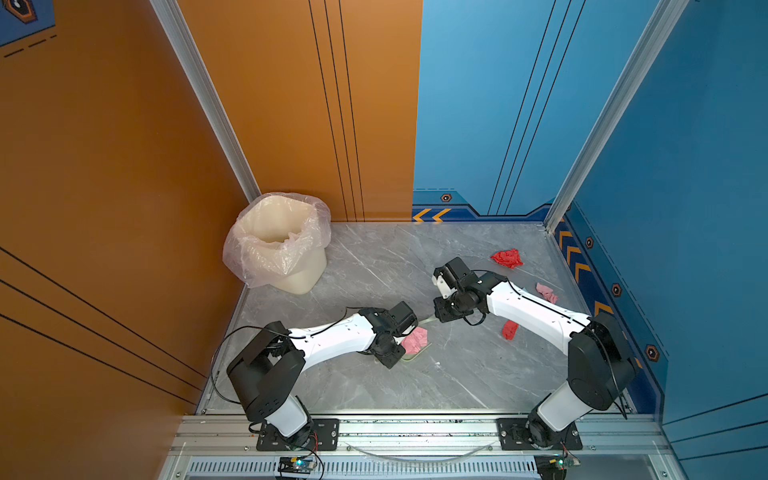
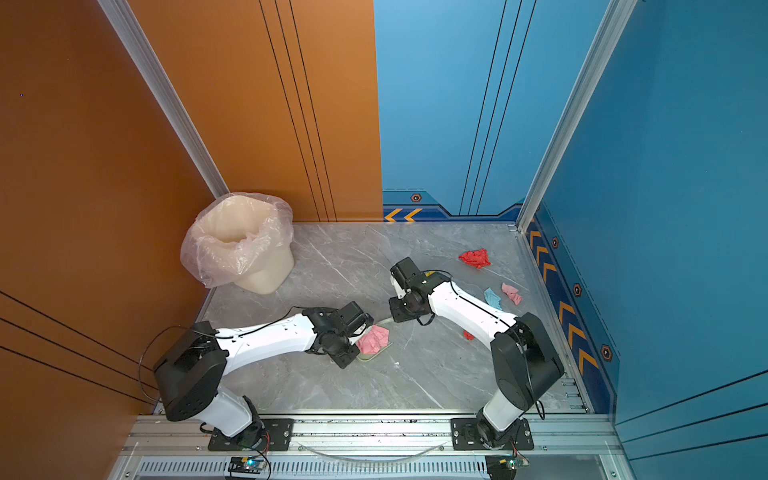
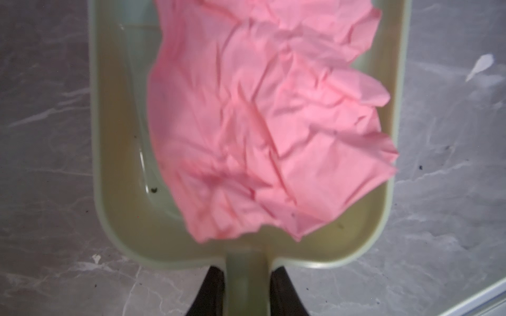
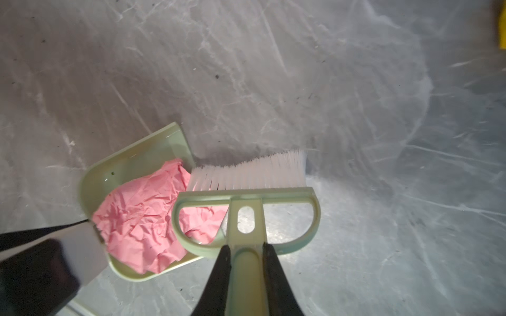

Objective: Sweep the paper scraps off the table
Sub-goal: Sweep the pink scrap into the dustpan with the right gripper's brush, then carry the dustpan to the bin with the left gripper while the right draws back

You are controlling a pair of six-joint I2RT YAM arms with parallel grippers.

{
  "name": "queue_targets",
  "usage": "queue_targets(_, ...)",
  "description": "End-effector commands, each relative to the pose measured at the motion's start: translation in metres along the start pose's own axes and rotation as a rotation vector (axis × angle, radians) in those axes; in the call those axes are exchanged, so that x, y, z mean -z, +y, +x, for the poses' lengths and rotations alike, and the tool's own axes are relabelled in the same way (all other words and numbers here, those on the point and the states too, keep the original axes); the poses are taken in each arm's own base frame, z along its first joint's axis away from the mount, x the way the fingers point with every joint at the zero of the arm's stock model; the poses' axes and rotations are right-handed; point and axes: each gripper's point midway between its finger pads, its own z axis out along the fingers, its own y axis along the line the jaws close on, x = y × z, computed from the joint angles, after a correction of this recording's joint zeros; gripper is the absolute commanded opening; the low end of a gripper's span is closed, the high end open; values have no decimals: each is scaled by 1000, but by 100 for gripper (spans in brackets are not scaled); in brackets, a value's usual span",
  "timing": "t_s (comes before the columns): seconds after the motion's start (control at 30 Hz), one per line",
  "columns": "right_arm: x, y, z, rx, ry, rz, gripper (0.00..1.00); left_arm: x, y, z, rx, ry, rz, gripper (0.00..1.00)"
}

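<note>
Lying crumpled in the dustpan (image 3: 120,191), 1 pink scrap (image 3: 260,123) sits near the table's (image 1: 457,374) middle. Left gripper (image 3: 247,273) pinches the dustpan's handle; right gripper (image 4: 246,251) pinches the brush (image 4: 246,193), its bristles beside that scrap. 5 more lie rightward: red wad (image 1: 507,258), pink wad (image 1: 547,292), blue wad (image 2: 493,298), yellow bit, and a second red wad (image 1: 510,329) half hidden under the right arm (image 1: 536,311). Bin (image 1: 278,245) stands far left.

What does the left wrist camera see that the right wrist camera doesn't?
Only the left wrist view shows the handle of the dustpan clamped in the left gripper, plus a tiny white fleck on the table. Only the right wrist view shows the brush with white bristles, held by the right gripper, and a yellow bit at the edge. Both show the pink paper wad lying in the pale green dustpan on the grey table.
</note>
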Motion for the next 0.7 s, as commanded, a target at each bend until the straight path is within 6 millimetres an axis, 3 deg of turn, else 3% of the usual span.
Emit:
queue_targets(0.0, 7, 24, 19, 55, 61, -111, 0, 3, 1, -8, 33, -12, 18, 0)
queue_targets(0.13, 13, 26, 16, 63, 36, -119, 0, 6, 0, -10, 41, -26, 27, 0)
queue_targets(0.43, 47, -28, -28, -85, -155, 4, 0, 25, 9, -25, 71, -118, 3, 0)
queue_targets(0.57, 70, -50, -46, -146, -240, 40, 0, 47, 19, -37, 105, -180, -15, 0)
queue_targets(0.67, 82, -62, -55, -180, -284, 57, 0, 78, 29, -52, 128, -235, -40, 0)
